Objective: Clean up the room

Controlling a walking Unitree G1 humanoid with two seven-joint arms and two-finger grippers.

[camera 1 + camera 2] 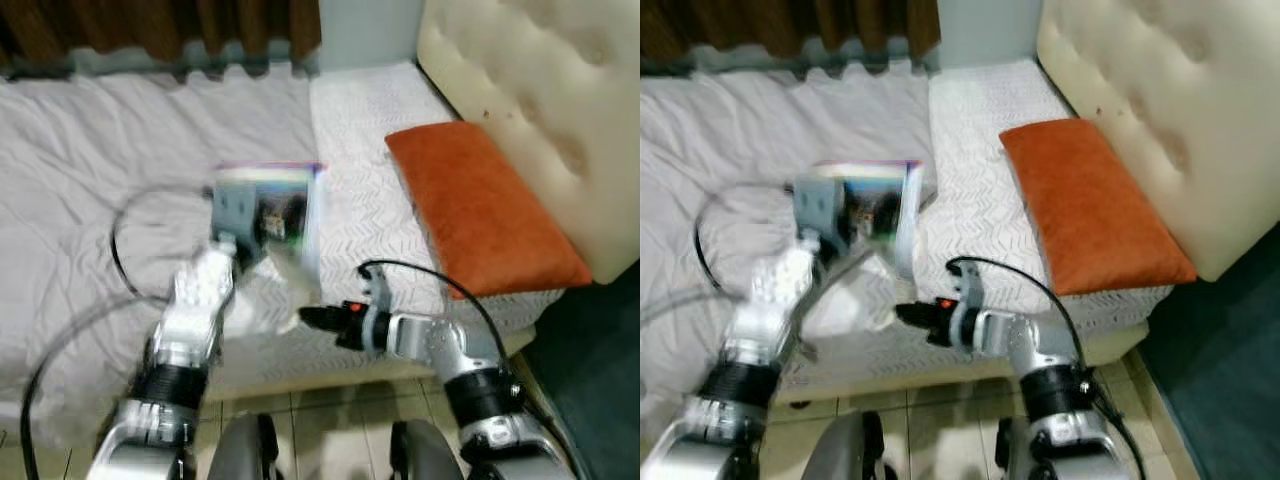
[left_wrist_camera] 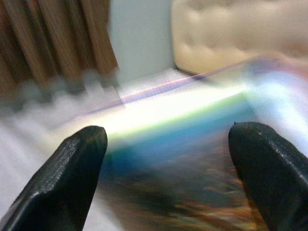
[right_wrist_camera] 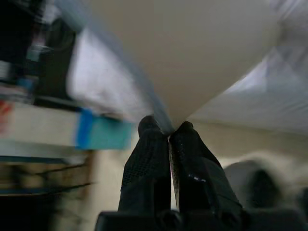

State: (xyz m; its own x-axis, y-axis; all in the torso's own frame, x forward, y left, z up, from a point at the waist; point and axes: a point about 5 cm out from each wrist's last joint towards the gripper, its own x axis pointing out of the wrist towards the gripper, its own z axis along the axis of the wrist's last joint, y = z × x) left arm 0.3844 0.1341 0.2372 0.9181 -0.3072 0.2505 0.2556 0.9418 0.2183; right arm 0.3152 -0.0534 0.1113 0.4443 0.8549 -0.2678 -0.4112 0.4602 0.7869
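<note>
A: White sheet on the bed, item one. What sits on it?

B: Item two: book, glossy, colour-printed cover, blurred. It is lifted well above the bed, near the bed's front edge, well apart from the orange pillow that lies on the bed against the cream headboard.

A: Grippers?

B: Left gripper: fingers spread wide, one on either side of the cover in the wrist view. Whether they touch the book cannot be told; motion blur. Right gripper: fingers pressed together, pinching the edge of a pale page or the back cover.

A: Arm poses?

B: Left arm reaches forward and up over the bed's front edge, wrist raised beneath the book. Right arm is bent at the elbow, forearm level and pointing across toward the book, gripper low beside the bed's front edge, a black cable looping over it.

A: Step in hand, by your reading?

B: Likely gathering the book off the bed to put it away. To do it well, I judge: close the left fingers squarely on the cover before the right lets go, since a pinch on a thin edge could tear or slip. Keep the book closed and level, and hold it clear of the sheet so no fabric drags.
</note>
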